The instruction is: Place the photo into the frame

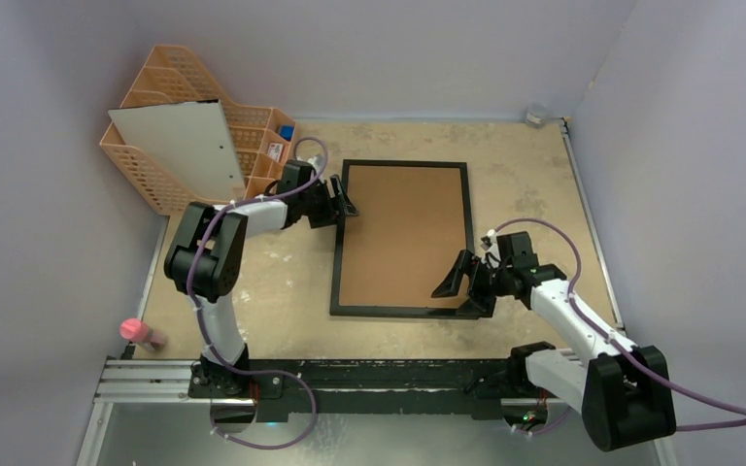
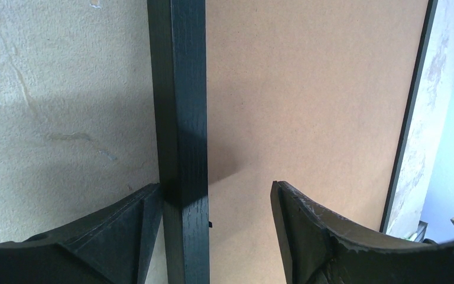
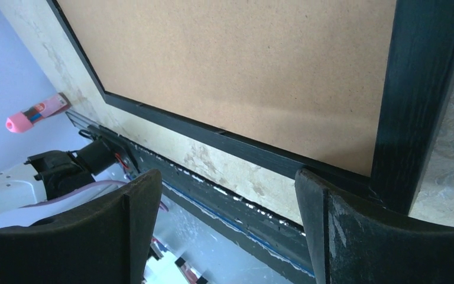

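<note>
The frame [image 1: 338, 262] lies flat in the middle of the table, black border around a brown backing board [image 1: 403, 233] that faces up. My left gripper [image 1: 342, 204] is open at the far end of the frame's left rail. In the left wrist view [image 2: 216, 188] it straddles that rail [image 2: 180, 89], one finger against the rail's outer side, the other over the board. My right gripper [image 1: 466, 291] is open at the frame's near right corner. In the right wrist view [image 3: 227, 176] one finger is by the corner rail [image 3: 425, 89]. The photo is not in view.
An orange basket organiser [image 1: 170, 107] stands at the back left with a white board [image 1: 180, 146] leaning in it. A pink object [image 1: 141, 333] lies at the near left edge and also shows in the right wrist view [image 3: 29, 115]. A metal rail [image 1: 350, 374] runs along the near edge.
</note>
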Controlling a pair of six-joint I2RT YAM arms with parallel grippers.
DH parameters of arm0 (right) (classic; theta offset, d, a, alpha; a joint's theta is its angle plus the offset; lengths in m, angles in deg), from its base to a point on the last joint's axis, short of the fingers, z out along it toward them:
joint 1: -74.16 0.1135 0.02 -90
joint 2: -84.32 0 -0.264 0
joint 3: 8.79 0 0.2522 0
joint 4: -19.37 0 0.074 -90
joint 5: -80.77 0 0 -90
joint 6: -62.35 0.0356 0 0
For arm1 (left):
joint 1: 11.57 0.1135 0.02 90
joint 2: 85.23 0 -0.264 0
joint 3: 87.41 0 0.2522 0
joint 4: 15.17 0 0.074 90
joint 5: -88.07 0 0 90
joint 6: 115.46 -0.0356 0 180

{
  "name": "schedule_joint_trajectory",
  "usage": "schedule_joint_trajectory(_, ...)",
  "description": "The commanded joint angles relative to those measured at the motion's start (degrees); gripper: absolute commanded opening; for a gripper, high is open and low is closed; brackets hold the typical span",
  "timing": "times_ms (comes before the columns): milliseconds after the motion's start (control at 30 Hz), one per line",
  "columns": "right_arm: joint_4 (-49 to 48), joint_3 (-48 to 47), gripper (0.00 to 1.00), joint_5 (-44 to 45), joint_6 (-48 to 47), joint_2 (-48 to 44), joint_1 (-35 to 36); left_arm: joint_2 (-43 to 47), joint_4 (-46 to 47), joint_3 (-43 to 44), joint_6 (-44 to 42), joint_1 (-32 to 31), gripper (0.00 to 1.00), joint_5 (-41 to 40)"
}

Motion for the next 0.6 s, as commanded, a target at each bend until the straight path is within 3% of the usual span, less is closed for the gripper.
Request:
schedule_joint_trajectory(0,-2.98,0.50,0.85,4.85,0.74,1.42,0.43,-1.45,-1.75,1.04,-2.25,-0.70,0.70,0.53)
schedule_joint_trajectory(233,-13.81,-10.63,0.84,6.51,0.12,3.90,0.56,1.60,-2.26,0.13,-3.50,-0.61,0.68,-2.71)
schedule_joint_trajectory(567,-28.36,-21.94,0.64,10.96,-0.15,25.57,8.44,6.78,-3.97,-5.47,-5.03,-0.69,0.50,-2.50)
